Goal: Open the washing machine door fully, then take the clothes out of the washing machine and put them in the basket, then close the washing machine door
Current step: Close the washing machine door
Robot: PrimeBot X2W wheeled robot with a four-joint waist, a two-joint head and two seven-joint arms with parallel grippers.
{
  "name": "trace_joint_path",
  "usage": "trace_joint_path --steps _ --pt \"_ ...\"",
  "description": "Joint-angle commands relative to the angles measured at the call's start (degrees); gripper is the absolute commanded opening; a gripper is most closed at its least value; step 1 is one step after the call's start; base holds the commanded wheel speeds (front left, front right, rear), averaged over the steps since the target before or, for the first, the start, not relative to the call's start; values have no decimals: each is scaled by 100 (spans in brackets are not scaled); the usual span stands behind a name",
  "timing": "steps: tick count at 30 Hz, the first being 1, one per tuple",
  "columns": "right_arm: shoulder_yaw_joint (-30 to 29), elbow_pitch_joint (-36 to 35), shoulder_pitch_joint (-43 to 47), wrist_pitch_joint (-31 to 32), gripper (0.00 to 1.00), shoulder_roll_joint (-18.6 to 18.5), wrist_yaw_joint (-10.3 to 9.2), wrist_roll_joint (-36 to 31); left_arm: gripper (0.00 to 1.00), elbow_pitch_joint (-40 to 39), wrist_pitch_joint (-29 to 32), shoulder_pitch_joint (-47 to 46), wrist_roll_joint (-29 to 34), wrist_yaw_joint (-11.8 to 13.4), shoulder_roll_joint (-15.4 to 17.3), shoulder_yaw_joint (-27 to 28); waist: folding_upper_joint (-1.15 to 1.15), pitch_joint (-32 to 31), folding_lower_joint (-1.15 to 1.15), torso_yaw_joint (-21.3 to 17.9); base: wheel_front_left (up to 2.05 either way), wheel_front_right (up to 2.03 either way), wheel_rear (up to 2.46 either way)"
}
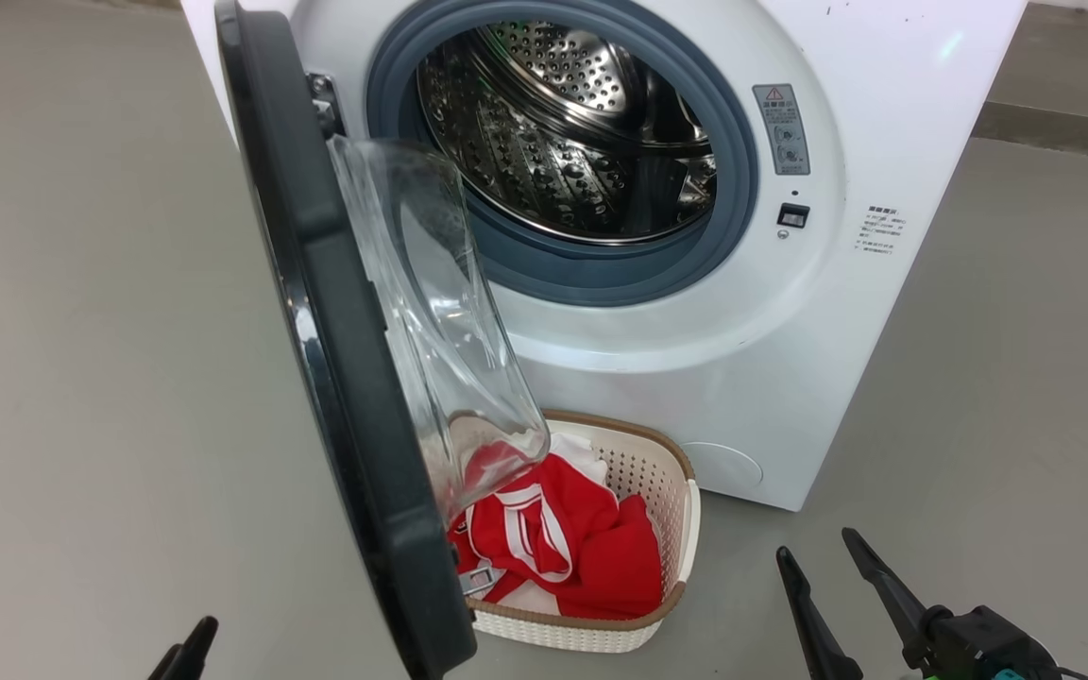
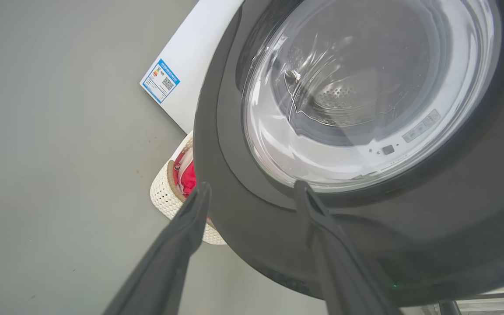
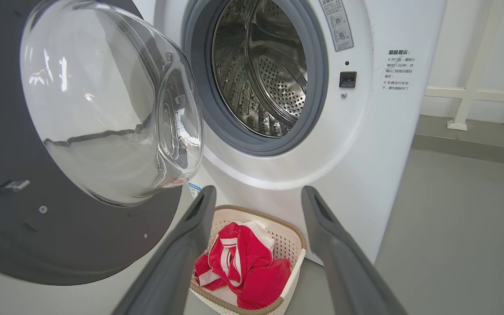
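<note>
Grey floor (image 1: 81, 331) lay around the white washing machine (image 1: 790, 378), whose door (image 1: 346, 378) stood swung out to my left with the steel drum (image 1: 563, 132) showing behind it. I saw the red and white clothes (image 1: 591, 548) heaped in the basket (image 1: 657, 472) on the floor just before the machine, partly behind the door. My left pincer (image 2: 252, 186) was spread wide near the door's black outer rim, pinching nothing, and my right pincer (image 3: 256, 189) hung spread and empty, pointing toward the basket.

Warning-triangle label (image 1: 780, 127), Chinese notice (image 3: 398, 70) on washing machine (image 1: 742, 378); wording illegible
</note>
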Motion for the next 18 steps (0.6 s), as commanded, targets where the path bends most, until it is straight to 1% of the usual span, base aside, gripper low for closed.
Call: trace_joint_path --steps 1,5,9,11,14,18 --pt "168 -111 -159 -37 100 -28 37 55 100 -16 -165 -168 -38 -33 126 204 0 0 0 8 0 0 0" --pt "184 -95 -173 -37 100 -28 37 53 100 182 -556 -157 127 -33 23 66 0 9 0 26 0 0 0" --pt "191 -88 -197 -37 100 -28 37 36 100 439 -950 -201 451 -33 -92 -96 0 37 0 38 0 0 0" --pt "190 -82 -215 -37 100 -28 37 32 100 612 -1063 -232 830 -33 -106 -235 0 51 0 35 0 0 0" --pt "182 -74 -240 -37 100 -28 37 34 100 861 -1134 -295 1270 -33 -276 -314 0 76 0 36 0 0 0" --pt "172 -67 -261 -37 100 -28 37 45 100 1006 -1143 -309 1824 -33 -644 156 0 92 0 41 0 0 0"
